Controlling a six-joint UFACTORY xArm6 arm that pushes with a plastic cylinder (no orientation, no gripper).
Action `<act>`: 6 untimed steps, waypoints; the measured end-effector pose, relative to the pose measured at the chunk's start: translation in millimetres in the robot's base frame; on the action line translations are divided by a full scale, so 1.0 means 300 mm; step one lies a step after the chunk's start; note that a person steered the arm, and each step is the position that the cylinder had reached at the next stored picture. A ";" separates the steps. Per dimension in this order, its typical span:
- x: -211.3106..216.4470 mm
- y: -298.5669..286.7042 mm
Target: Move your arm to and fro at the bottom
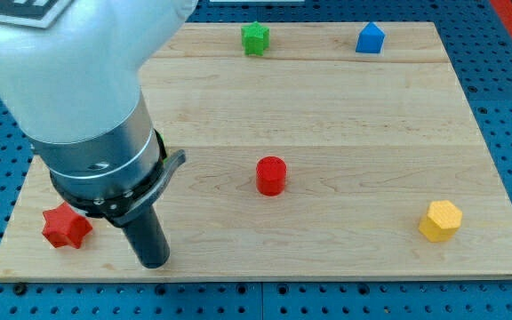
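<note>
My tip (154, 263) rests on the wooden board (327, 116) near its bottom edge, at the view's lower left. A red star block (66, 227) lies just to the tip's left, apart from it. A red cylinder (271, 175) stands in the middle of the board, to the tip's upper right. A yellow hexagonal block (440, 220) sits at the lower right. A green star-like block (255, 38) and a blue house-shaped block (370, 38) sit along the top edge.
The arm's large grey and white body (78, 98) covers the board's upper left part. A blue perforated table (505, 53) surrounds the board on all sides.
</note>
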State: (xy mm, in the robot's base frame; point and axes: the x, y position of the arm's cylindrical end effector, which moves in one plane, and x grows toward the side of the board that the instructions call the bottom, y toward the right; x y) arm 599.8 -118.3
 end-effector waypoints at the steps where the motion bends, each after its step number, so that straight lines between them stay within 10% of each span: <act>1: -0.001 -0.057; 6: 0.023 0.030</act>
State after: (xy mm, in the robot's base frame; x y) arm 606.7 -109.2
